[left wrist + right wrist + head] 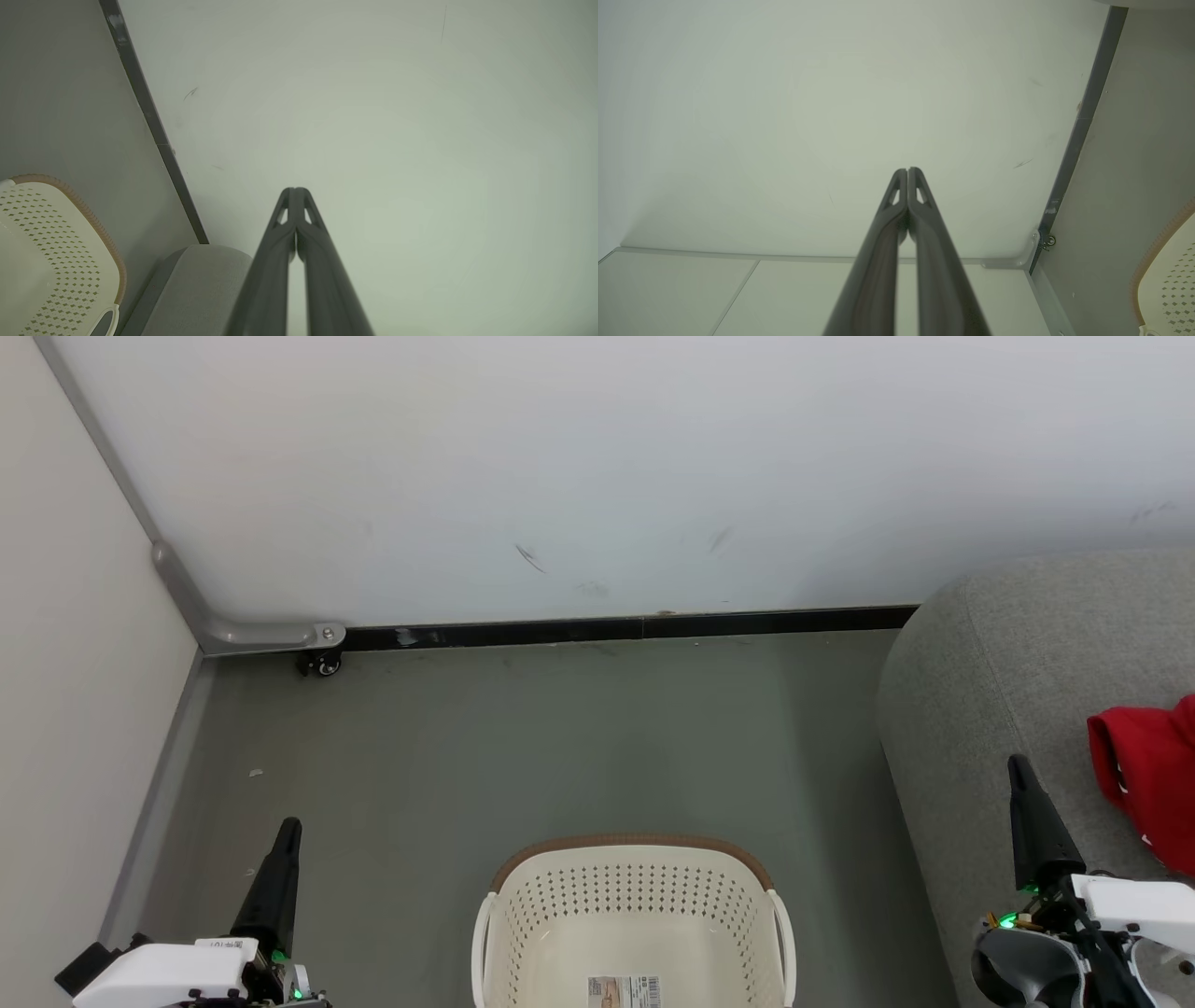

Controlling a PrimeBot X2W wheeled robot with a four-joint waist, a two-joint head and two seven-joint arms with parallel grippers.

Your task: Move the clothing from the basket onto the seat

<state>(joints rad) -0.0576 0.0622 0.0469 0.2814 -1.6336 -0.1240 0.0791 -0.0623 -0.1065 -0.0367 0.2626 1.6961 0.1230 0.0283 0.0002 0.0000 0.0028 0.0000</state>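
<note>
Grey floor (pixel 560 737) runs to a white wall (pixel 597 476) at 12 o'clock. At 6 o'clock sits the basket (pixel 635 841), its visible bottom bare but for a label (pixel 624 991). The red clothing (pixel 1148 775) lies on the seat (pixel 1008 653) at 3 o'clock. Left gripper (pixel 289 831) at 8 o'clock and right gripper (pixel 1019 770) at 4 o'clock both stand pinched tight, holding nothing. I'd judge the moving done, or nearly. The next move calls for a look into the basket's hidden near end.

Bright even light, soft shadows, sharp head view, greenish vignetted wrist views
</note>
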